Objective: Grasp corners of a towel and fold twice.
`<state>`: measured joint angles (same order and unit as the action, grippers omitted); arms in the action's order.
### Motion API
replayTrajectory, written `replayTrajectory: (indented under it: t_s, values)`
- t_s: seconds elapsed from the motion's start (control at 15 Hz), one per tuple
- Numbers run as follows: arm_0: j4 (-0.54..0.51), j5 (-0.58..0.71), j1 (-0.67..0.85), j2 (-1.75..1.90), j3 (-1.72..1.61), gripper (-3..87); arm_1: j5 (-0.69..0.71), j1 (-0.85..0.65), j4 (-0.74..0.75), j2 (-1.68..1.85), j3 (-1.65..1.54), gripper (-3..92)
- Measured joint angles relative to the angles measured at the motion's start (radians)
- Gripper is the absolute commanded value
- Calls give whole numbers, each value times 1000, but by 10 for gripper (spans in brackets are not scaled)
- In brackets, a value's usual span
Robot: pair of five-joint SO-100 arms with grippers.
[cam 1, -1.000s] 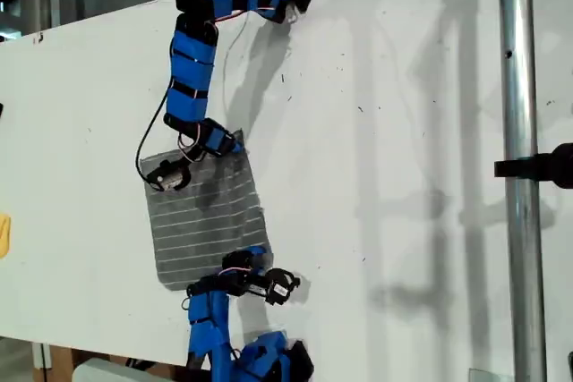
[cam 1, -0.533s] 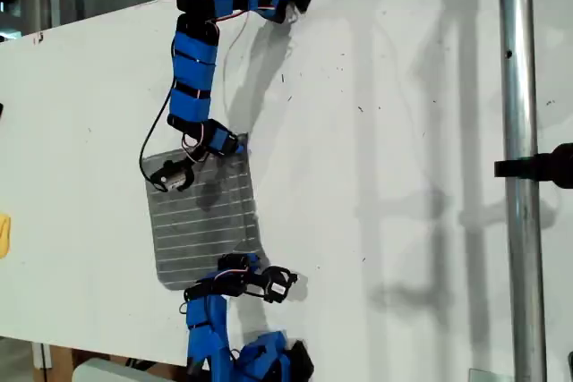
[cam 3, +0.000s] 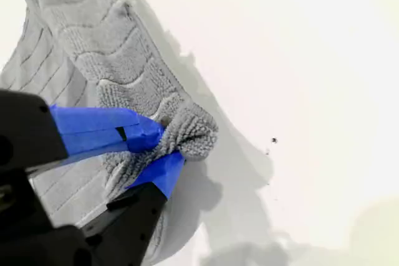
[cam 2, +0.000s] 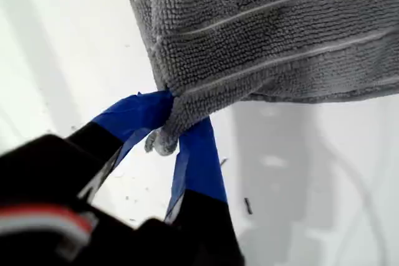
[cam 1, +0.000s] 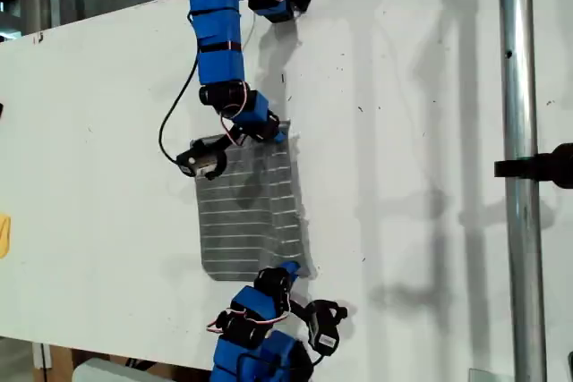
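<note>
Exterior view: grey striped soft-fabric towel (cam 1: 246, 212) lies on the white worktop (cam 1: 403, 87), long axis running between the two blue arms, pale stripes crossing that axis. My first end effector (cam 2: 171, 123) is clamped on one towel corner (cam 2: 163, 141). My second end effector (cam 3: 168, 144) pinches another bunched corner (cam 3: 196, 135).

My second hand (cam 3: 163, 152) pinches towel (cam 3: 106, 54) corner (cam 3: 190, 134) (bunched).
</note>
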<state>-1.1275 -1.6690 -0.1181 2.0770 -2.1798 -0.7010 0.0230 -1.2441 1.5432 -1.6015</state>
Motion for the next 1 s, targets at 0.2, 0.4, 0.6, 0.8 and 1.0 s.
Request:
replayTrajectory:
  t_s: [0.2, 0.4, 0.6, 0.8, 1.0]
  values:
    - [-8, -63, -81, -37, 37, -29, -71, 107, -17, 0, 32, -3]
    - [-130, 149, 153, -5, 80, -29, 3, -107, -58, 0, 49, -3]
    - [-146, 482, 538, -28, 137, -29, 163, -394, -20, 0, 64, -3]
    - [-150, 715, 776, -127, 290, -28, 301, -591, 44, 0, 132, -3]
    - [-141, 712, 795, -130, 287, -27, 313, -581, 57, -8, 120, -3]
